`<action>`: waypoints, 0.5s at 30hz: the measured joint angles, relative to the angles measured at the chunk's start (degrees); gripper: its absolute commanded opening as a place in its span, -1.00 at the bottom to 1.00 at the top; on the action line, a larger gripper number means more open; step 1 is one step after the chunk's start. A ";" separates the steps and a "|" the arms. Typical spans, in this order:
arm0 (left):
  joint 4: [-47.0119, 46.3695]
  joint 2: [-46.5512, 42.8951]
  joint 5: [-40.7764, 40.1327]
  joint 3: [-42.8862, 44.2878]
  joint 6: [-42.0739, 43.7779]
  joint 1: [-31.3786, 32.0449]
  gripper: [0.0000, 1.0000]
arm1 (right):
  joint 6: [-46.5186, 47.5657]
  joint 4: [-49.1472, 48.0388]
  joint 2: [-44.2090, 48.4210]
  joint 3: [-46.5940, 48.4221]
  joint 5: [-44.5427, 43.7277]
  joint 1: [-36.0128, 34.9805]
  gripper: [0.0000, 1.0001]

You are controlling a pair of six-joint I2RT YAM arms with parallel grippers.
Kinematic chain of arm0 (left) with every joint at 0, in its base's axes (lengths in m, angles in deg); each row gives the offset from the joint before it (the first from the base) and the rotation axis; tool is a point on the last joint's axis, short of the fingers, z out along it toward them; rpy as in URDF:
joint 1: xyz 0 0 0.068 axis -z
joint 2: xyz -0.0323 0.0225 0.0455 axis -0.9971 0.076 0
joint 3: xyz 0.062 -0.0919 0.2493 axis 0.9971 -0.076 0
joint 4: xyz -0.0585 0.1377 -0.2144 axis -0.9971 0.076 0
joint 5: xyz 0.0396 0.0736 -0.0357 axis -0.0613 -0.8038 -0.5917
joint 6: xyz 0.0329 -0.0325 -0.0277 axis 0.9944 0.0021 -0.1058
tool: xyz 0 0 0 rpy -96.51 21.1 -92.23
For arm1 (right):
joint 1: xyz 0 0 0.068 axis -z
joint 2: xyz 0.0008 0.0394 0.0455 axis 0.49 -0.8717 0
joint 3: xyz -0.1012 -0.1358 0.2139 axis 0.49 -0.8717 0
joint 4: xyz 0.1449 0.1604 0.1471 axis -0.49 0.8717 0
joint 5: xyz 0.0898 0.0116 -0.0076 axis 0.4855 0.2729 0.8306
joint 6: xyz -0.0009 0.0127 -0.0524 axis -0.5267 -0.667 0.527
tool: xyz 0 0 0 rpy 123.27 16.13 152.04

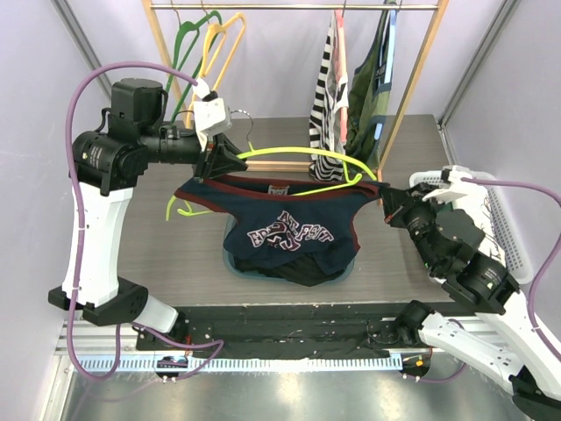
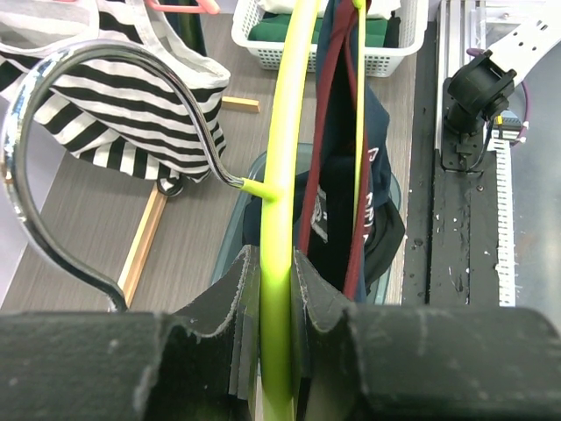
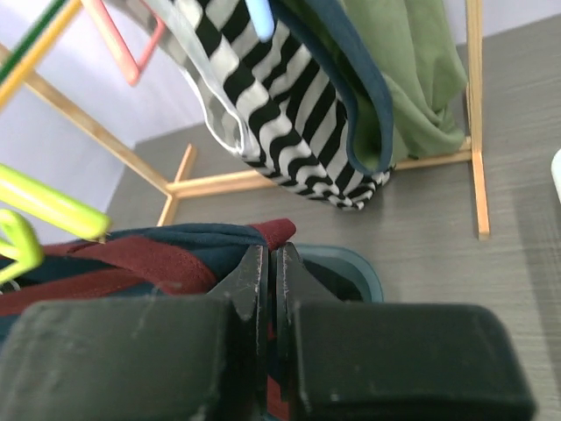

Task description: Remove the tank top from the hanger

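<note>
Hanger [image 1: 307, 152] and tank top [image 1: 294, 230] hang above the middle of the table, in the centre of the top view. The hanger's long axis runs nearly straight across the frame from left to right. The left gripper [image 1: 226, 160] is clamped on the lime bar just beside the neck, left of centre. Its wrist view shows both pads pressed against that bar with no gap. The right gripper [image 1: 383, 195] sits at the opposite end, at the right tip of the hanger. Its jaws are pinched tight on the navy cloth and maroon trim of the shoulder strap [image 3: 140, 259], as its own camera shows. The relation that matters is along that one line. The held strap lies just beside the right tip, and the tip points toward the right edge of the frame, the same side as the right arm. I judge that the strap must be drawn outward along the bar and past that tip while the left gripper holds the hanger steady or pulls the other way. A pull toward the bottom of the frame would only drag the cloth against the bar. The other strap is draped over the far-left end, nearer the left arm and well apart from the right gripper. It looks likely to come off second.
</note>
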 measured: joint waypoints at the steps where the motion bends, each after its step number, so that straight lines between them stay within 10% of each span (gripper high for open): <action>1: 0.02 0.00 0.00 0.02 0.04 0.00 -1.00 | 0.02 0.63 -0.44 0.00 0.52 0.00 -0.98; 3: 0.09 0.00 0.00 0.20 0.09 0.00 -1.00 | 0.39 1.14 -0.85 -0.13 2.75 0.02 -0.65; 5: 0.17 0.00 -0.02 0.46 0.11 -0.02 -0.99 | 1.53 1.31 -0.87 -0.33 7.06 0.02 0.28; 6: 0.17 0.00 -0.02 0.61 0.13 0.00 -0.99 | 2.56 1.40 -0.87 -0.28 9.70 0.04 0.41; 15: -0.13 4.76 -4.26 0.81 3.50 5.18 -1.00 | 12.02 6.91 -4.98 15.80 30.12 0.04 0.60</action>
